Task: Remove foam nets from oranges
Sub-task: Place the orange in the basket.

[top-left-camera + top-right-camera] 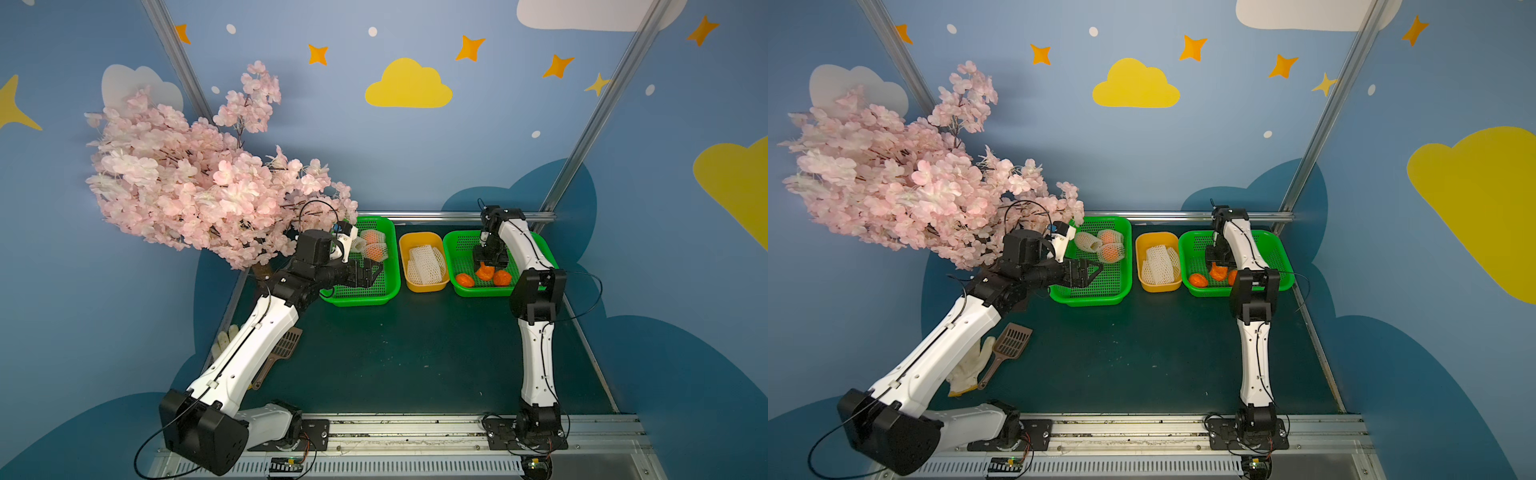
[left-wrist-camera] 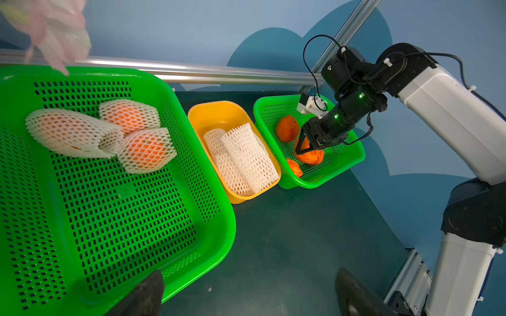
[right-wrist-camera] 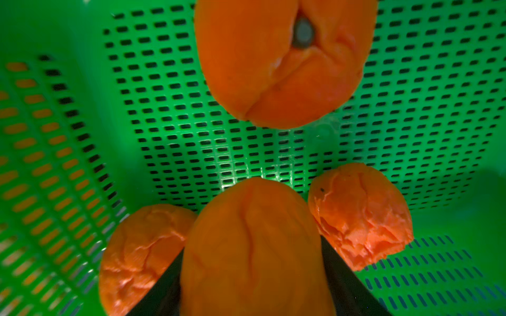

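Note:
Three oranges in white foam nets (image 2: 71,134) (image 2: 130,113) (image 2: 146,150) lie at the back of the left green basket (image 2: 219,219). My left gripper (image 2: 249,279) (image 1: 376,274) hangs open and empty over that basket's front right corner. Several empty foam nets (image 2: 243,158) (image 1: 424,264) lie in the yellow tub (image 2: 197,115). My right gripper (image 3: 252,273) (image 1: 485,270) is low in the right green basket (image 1: 451,266), shut on a bare orange (image 3: 252,232) (image 2: 312,157). Three other bare oranges (image 3: 279,60) (image 3: 137,251) (image 3: 361,213) lie around it.
A pink blossom tree (image 1: 199,183) overhangs the left arm and the left basket's back corner. A white glove (image 1: 967,370) and a brown slotted scoop (image 1: 1011,343) lie on the dark mat by the left arm. An aluminium rail (image 1: 457,216) runs behind the baskets.

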Controlling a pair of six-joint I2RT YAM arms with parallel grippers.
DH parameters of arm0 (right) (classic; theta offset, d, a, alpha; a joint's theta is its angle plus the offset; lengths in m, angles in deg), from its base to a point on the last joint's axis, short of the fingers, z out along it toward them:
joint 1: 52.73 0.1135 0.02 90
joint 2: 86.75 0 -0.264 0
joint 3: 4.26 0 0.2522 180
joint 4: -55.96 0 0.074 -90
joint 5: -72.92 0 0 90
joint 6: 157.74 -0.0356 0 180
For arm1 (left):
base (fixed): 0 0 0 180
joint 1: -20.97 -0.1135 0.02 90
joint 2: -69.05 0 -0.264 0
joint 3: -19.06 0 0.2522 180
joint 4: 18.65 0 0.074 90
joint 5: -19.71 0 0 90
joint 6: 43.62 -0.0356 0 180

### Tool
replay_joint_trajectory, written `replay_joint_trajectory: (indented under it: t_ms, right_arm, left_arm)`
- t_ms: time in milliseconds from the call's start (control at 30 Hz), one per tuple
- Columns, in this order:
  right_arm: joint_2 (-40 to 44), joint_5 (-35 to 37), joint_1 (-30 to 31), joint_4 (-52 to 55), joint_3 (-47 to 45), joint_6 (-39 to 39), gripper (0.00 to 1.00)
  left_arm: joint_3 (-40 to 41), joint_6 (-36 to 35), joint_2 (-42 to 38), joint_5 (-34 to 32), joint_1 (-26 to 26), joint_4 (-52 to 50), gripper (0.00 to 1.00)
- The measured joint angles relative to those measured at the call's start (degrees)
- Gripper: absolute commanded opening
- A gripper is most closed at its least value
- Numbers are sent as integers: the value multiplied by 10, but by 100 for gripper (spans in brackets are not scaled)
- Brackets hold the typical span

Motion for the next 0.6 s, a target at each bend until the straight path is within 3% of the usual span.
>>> replay_joint_trajectory:
  t_ms: [333, 600]
  right_arm:
    - [-4, 29, 24, 3, -38, 13, 63]
    - [13, 6, 21, 1, -80, 13, 78]
  left_arm:
    - [-13, 17, 42, 8, 0, 3, 97]
    - [-112, 55, 159, 10, -10, -35, 96]
